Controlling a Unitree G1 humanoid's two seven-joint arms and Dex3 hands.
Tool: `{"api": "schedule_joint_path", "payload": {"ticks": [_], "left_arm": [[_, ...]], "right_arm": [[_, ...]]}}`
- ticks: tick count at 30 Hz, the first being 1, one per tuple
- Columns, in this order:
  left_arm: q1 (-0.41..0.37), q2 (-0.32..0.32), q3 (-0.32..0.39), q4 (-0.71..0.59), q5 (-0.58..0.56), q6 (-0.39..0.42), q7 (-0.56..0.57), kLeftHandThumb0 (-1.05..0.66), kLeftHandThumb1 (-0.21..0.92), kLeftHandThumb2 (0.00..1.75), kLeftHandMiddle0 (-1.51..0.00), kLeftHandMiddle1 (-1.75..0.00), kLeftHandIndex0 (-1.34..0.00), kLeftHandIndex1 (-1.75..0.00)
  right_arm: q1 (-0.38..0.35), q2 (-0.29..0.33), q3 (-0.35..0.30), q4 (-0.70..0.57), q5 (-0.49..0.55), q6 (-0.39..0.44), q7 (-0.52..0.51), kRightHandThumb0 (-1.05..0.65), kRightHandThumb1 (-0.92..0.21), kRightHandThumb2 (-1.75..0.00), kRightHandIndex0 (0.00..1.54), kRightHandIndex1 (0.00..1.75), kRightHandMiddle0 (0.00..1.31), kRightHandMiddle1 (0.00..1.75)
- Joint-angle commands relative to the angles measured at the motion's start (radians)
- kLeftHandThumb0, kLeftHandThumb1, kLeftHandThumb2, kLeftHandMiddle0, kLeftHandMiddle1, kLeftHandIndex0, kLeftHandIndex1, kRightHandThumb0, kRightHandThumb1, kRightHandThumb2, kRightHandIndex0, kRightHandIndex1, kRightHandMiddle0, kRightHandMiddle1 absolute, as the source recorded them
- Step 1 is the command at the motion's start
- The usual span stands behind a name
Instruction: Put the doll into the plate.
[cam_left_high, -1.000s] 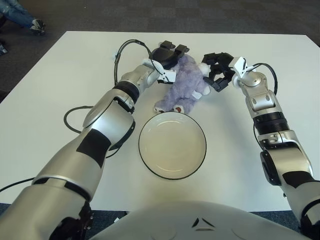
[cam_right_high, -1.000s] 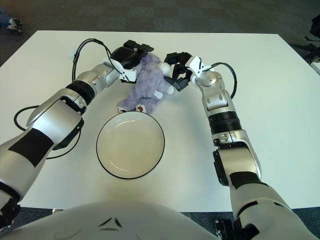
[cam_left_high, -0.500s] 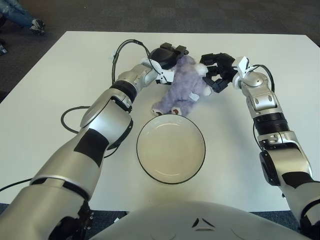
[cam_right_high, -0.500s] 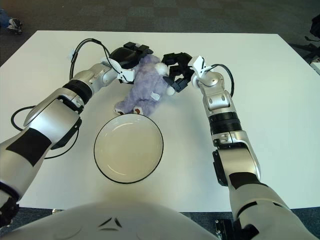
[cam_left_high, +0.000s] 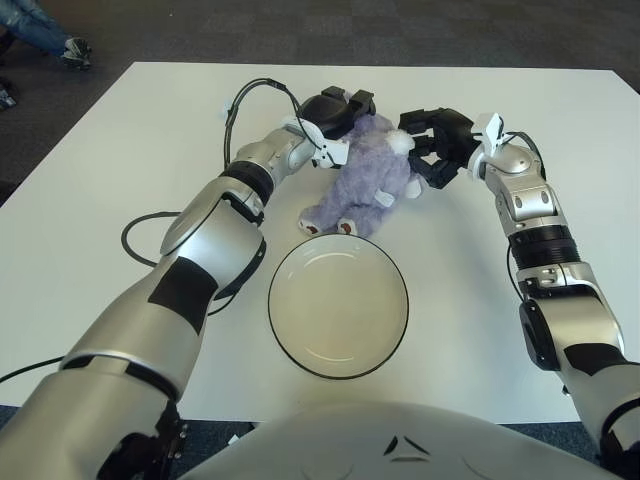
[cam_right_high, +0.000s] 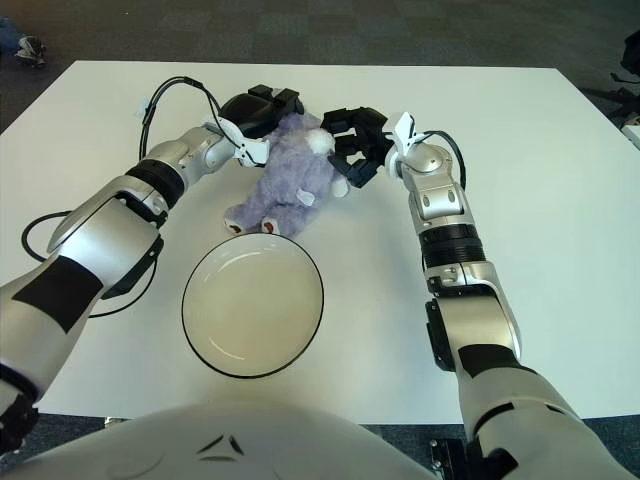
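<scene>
Now doll (cam_left_high: 362, 183) shifted toward plate (cam_left_high: 338, 307).

doll (cam_left_high: 362, 185): soft purple plush, fuzzy nap
plate (cam_left_high: 338, 306): smooth, glossy cream surface, probably ceramic; dark rim
table (cam_left_high: 120, 130): matt white, smooth top
arms (cam_left_high: 215, 235): glossy silver shells with black matt patches
fingers (cam_left_high: 436, 140): black, matt, likely plastic
floor (cam_left_high: 300, 30): dark carpet, rough weave
</scene>
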Motion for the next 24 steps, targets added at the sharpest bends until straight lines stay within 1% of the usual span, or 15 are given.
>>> {"api": "schedule_joint_path", "payload": {"ticks": [1,4,7,8,10,14,19,24], "left_arm": [[0.007,0.004,-0.008,-0.002,0.011,-0.003,0.041,0.02,0.34,1.18,-0.66,-1.5,-0.41,-1.64],[0.008,0.0,-0.007,0.0,0.014,0.005,0.063,0.0,0.31,1.24,-0.69,-1.52,-0.45,-1.68],[0.01,-0.003,-0.004,0.003,0.016,0.012,0.085,0.0,0.28,1.27,-0.7,-1.51,-0.47,-1.72],[0.013,-0.005,0.001,0.004,0.012,0.016,0.099,0.0,0.28,1.27,-0.72,-1.47,-0.49,-1.72],[0.018,-0.009,0.009,0.004,0.005,0.022,0.121,0.0,0.22,1.3,-0.79,-1.36,-0.56,-1.74],[0.024,-0.014,0.018,0.006,-0.001,0.035,0.147,0.0,0.14,1.36,-0.87,-1.26,-0.64,-1.74],[0.032,-0.023,0.038,0.006,-0.015,0.061,0.157,0.0,0.1,1.41,-0.92,-1.23,-0.67,-1.75],[0.037,-0.027,0.05,0.005,-0.025,0.07,0.176,0.0,0.07,1.45,-0.94,-1.27,-0.66,-1.75]], "right_arm": [[-0.015,0.004,-0.014,0.012,0.035,0.001,0.029,-0.01,0.01,-1.53,0.8,1.75,0.93,1.25],[-0.017,0.003,-0.017,0.014,0.043,0.005,0.037,-0.01,0.02,-1.53,0.81,1.75,0.93,1.26],[-0.017,0.003,-0.019,0.013,0.046,0.009,0.041,-0.01,0.02,-1.54,0.81,1.75,0.92,1.26],[-0.017,0.002,-0.019,0.012,0.047,0.011,0.042,-0.01,0.02,-1.54,0.82,1.75,0.92,1.27],[-0.017,0.001,-0.02,0.012,0.046,0.011,0.045,-0.01,0.02,-1.54,0.82,1.75,0.91,1.28],[-0.016,0.002,-0.022,0.015,0.046,0.007,0.046,-0.01,0.01,-1.54,0.82,1.75,0.9,1.29],[-0.015,0.004,-0.025,0.016,0.045,0.005,0.043,-0.01,0.01,-1.54,0.82,1.75,0.89,1.3],[-0.014,0.002,-0.024,0.013,0.04,0.01,0.04,-0.01,0.01,-1.54,0.82,1.75,0.88,1.31]]}}
